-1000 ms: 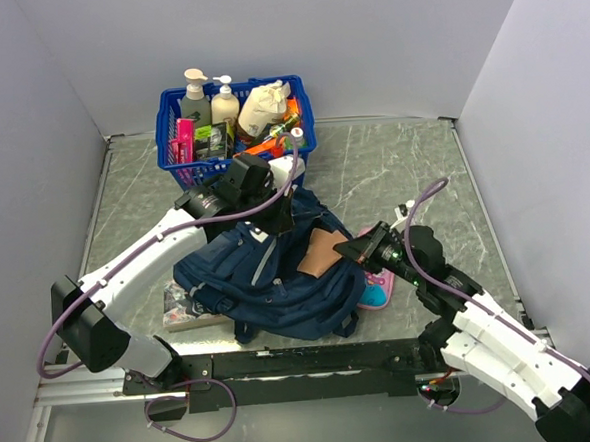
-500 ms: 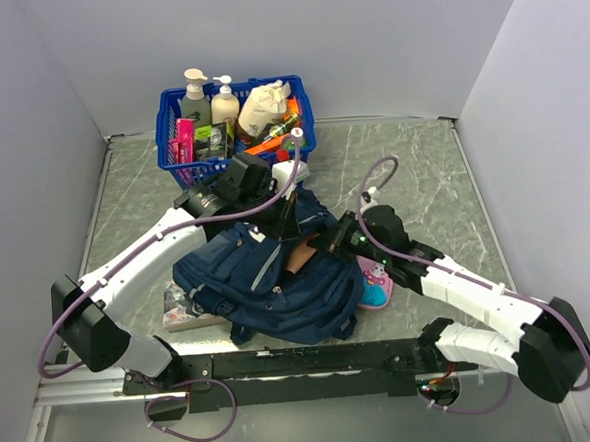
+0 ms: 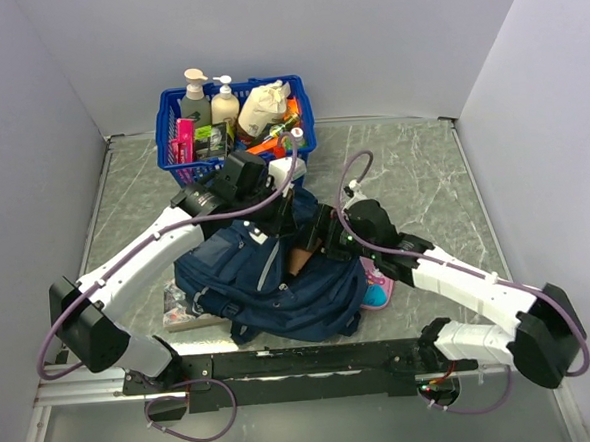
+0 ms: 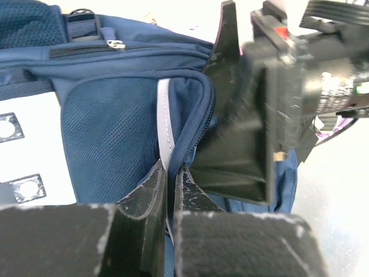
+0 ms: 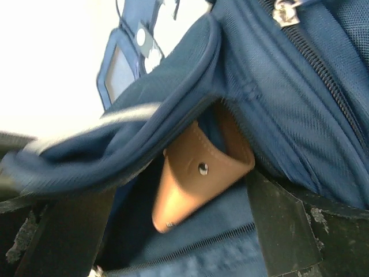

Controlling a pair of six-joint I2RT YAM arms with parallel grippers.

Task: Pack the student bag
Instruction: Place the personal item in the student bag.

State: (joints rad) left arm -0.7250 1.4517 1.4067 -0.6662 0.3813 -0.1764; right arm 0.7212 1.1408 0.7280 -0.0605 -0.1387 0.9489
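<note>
Now, left gripper [image 4: 171,173]: pinching the bag [image 4: 109,133] rim, holding it open.
Right gripper [image 5: 170,231]: jaws standing wide, pouch [image 5: 199,173] lying between them, pointing into the bag.

Two arms with the same build, left arm [image 3: 147,260] and right arm [image 3: 459,281]: white shell links, black joints and black wrist blocks. A purple cable [image 3: 44,349] runs along each. Black bases sit on a black rail [image 3: 304,361]. Left gripper [image 4: 170,170] and right gripper [image 5: 173,193] have black, scuffed, pale-scratched fingers [image 5: 279,222].
</note>
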